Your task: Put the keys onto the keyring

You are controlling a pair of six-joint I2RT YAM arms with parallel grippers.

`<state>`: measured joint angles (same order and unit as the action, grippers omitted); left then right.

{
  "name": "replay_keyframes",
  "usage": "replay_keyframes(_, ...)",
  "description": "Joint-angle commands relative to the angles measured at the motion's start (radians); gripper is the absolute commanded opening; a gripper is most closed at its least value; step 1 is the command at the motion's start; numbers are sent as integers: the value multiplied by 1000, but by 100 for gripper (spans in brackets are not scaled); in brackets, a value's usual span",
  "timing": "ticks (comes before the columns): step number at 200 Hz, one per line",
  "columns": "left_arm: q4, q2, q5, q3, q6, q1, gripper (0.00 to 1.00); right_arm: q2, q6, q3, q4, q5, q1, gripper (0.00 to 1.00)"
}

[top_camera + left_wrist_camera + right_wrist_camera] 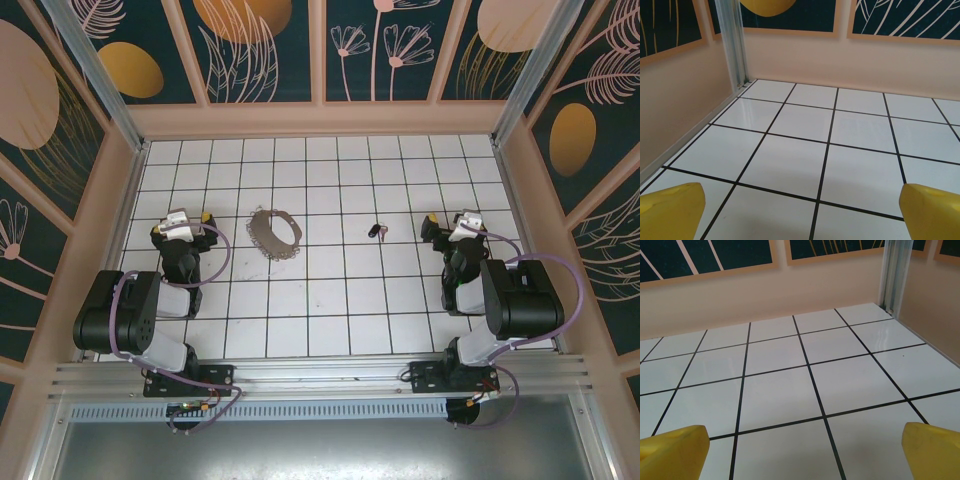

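The top camera looks steeply down from above the near edge over the whole tiled surface [330, 300]. Both wrist cameras sit low over those same tiles, facing the back wall [850, 60].

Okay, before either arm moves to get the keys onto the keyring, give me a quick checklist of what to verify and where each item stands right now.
1. Keys found: ok. The keys lie on the tiles, right of centre.
2. Keyring found: ok. The keyring lies left of centre, apart from the keys.
3. Left gripper ready: ok. It is open, with nothing between its fingers.
4. Right gripper ready: ok. It is open and empty.
5. Way from the right gripper to the keys: ok. In the top view, bare tiles lie between them.
6. Where the keyring opens: cannot tell. It is too small in the top view.
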<state>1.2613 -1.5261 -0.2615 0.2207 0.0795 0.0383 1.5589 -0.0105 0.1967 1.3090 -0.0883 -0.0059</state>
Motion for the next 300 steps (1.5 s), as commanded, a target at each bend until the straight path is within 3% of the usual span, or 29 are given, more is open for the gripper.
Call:
replay_keyframes(1, 43, 6, 10, 0, 3, 0, 99, 2, -19, 8, 35, -15, -3, 99)
replay_keyframes(88, 37, 11, 15, 4, 2, -2, 99, 2, -19, 4, 46, -49, 4, 99)
replay_keyframes(113, -189, 93, 25, 88, 0, 0, 99, -72, -23, -29, 49, -73, 6, 99)
replay_keyframes(128, -357, 142, 18, 151, 2, 0, 99, -169, -16, -1, -86, -114, 20, 99)
replay_keyframes(177, -580, 389, 24, 167, 120, 26, 99, -424, -40, 142, -546, -155, 80, 99)
replay_keyframes(215, -755, 505, 128, 221, 233, 120, 99, -514, -130, 222, -841, -94, 133, 99)
replay_keyframes(231, -829, 518, 252, 262, 319, 129, 99, -545, -147, 233, -923, -84, 187, 99)
replay_keyframes(254, -786, 551, 451, 261, 400, 164, 99, -574, -166, 246, -1019, -56, 268, 99)
replay_keyframes(300, -907, 568, 563, 336, 490, 209, 99, -601, -201, 260, -1153, 25, 403, 99)
